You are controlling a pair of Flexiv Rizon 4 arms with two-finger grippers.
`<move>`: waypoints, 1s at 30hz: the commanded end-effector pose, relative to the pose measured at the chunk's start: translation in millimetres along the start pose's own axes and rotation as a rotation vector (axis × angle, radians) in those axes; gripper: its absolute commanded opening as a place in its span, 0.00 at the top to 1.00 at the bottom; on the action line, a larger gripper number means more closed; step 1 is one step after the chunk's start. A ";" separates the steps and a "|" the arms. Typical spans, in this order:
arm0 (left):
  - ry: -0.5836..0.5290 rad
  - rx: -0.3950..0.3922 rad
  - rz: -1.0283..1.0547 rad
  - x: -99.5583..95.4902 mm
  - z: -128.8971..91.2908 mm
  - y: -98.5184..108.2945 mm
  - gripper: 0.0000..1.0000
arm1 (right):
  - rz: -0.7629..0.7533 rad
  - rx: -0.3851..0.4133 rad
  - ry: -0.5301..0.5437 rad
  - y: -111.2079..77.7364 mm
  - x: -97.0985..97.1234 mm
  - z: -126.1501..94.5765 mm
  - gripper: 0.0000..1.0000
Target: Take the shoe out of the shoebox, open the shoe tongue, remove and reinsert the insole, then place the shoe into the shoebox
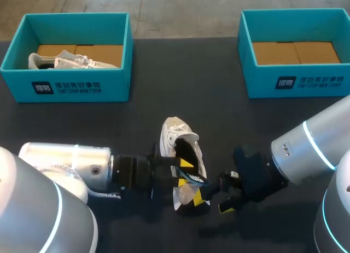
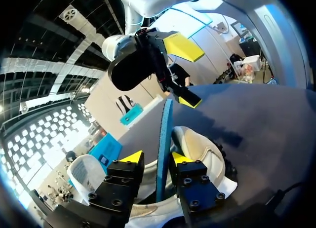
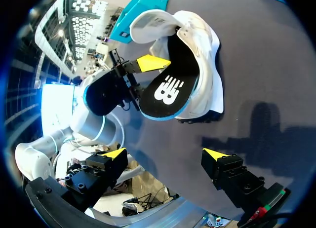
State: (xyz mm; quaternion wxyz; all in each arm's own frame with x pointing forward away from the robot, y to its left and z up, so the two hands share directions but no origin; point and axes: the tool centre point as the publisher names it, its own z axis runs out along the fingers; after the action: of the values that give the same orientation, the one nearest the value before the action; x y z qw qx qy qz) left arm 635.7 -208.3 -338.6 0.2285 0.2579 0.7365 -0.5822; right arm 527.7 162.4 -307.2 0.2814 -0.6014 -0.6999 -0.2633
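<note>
A white shoe [image 1: 176, 133] lies on the dark table, between my two arms. Its black insole [image 1: 192, 180], blue at the edge, sticks partly out of the shoe's opening. My left gripper [image 1: 193, 180] is at the shoe with the insole [image 2: 164, 134] standing edge-on between its fingers [image 2: 132, 157]. A gap shows on one side, so it is open. In the right wrist view the shoe [image 3: 205, 65] and the insole [image 3: 168, 87] lie ahead of my right gripper [image 3: 163, 154], which is wide open and holds nothing. In the head view the right gripper [image 1: 229, 191] hovers just right of the shoe.
A teal shoebox [image 1: 82, 88] stands at the back left with another white shoe [image 1: 60, 59] in it. A second teal shoebox [image 1: 306, 83] at the back right shows only its cardboard floor. Bare dark table lies between the boxes and the shoe.
</note>
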 end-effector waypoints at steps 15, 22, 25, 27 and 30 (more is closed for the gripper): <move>0.044 0.017 0.019 4.4 -1.7 -11.8 1.00 | 0.001 -0.004 -0.004 -1.8 1.0 0.6 0.00; 0.034 0.019 0.022 7.2 -4.6 -8.3 1.00 | 0.001 -0.004 -0.004 -1.8 1.0 0.6 0.00; 0.027 0.011 0.022 7.9 -5.8 -3.8 1.00 | 0.001 -0.004 -0.004 -1.8 1.0 0.6 0.00; 0.020 0.003 0.023 7.3 -6.5 -0.9 1.00 | 0.001 -0.004 -0.004 -1.8 1.0 0.6 0.00; 0.016 -0.015 0.028 5.9 -6.3 3.2 1.00 | 0.001 -0.004 -0.004 -1.8 1.0 0.6 0.00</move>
State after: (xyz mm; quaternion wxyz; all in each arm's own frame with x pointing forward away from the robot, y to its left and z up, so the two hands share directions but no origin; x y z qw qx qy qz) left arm 634.0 -199.4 -342.6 0.2295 0.2721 0.7374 -0.5741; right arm 527.7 162.4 -307.2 0.2814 -0.6014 -0.6999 -0.2633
